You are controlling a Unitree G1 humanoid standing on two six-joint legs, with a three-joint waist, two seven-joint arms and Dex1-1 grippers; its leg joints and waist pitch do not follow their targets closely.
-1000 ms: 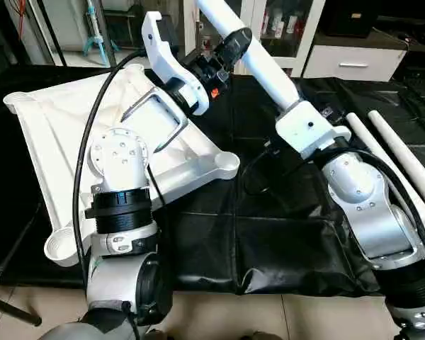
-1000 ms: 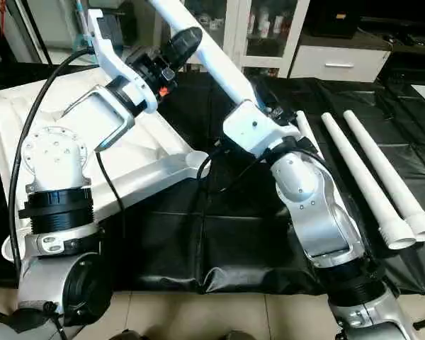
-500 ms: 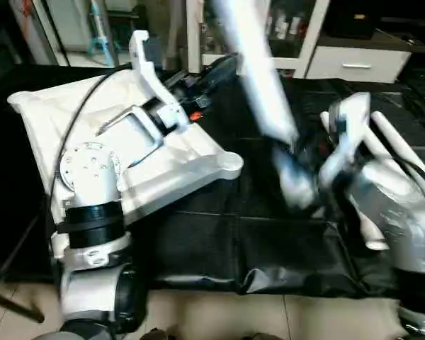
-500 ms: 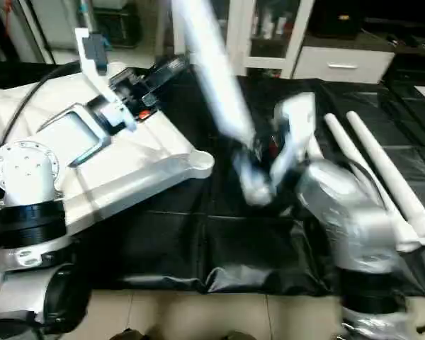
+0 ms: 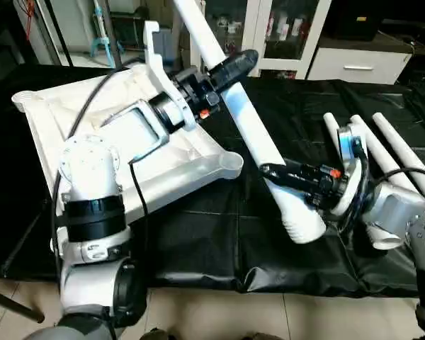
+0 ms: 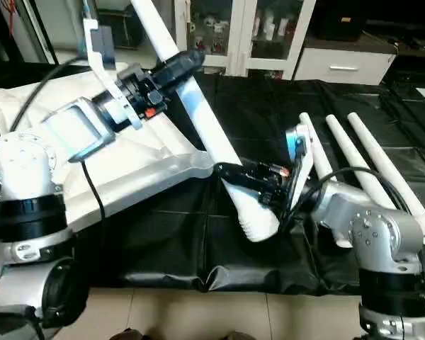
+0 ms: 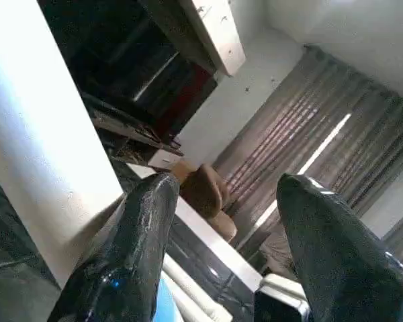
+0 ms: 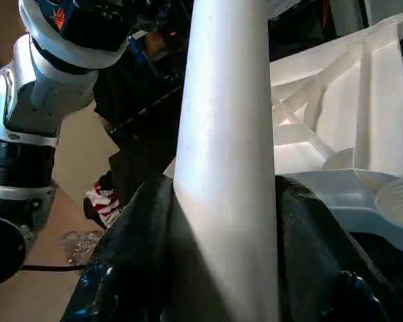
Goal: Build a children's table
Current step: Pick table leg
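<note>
Counter [image 5: 219, 234], black-covered, is carrying the whole job. Tabletop [image 5: 49, 120] is lying on its left half, ribbed underside facing up, one round corner socket [image 5: 229, 161] pointing toward the middle of the counter.

One leg [image 5: 251, 131] is slanting in the air from far left down to near right, its wide ribbed end hanging low over the counter just right of that corner socket, not in it. Three more legs [image 6: 354, 152] are lying side by side on the right of the counter, running near to far.

My right hand [image 5: 278, 176] is gripping the raised leg near its lower end; in the right wrist view both fingers [image 8: 131, 261] are pressing against the leg's sides, so it is clenched on it. My left hand [image 5: 235, 65] is reaching over the tabletop to the leg's upper part. In the left wrist view its fingers [image 7: 138, 241] are standing apart, one just beside the leg, the other clear of it, so that hand is released.
</note>
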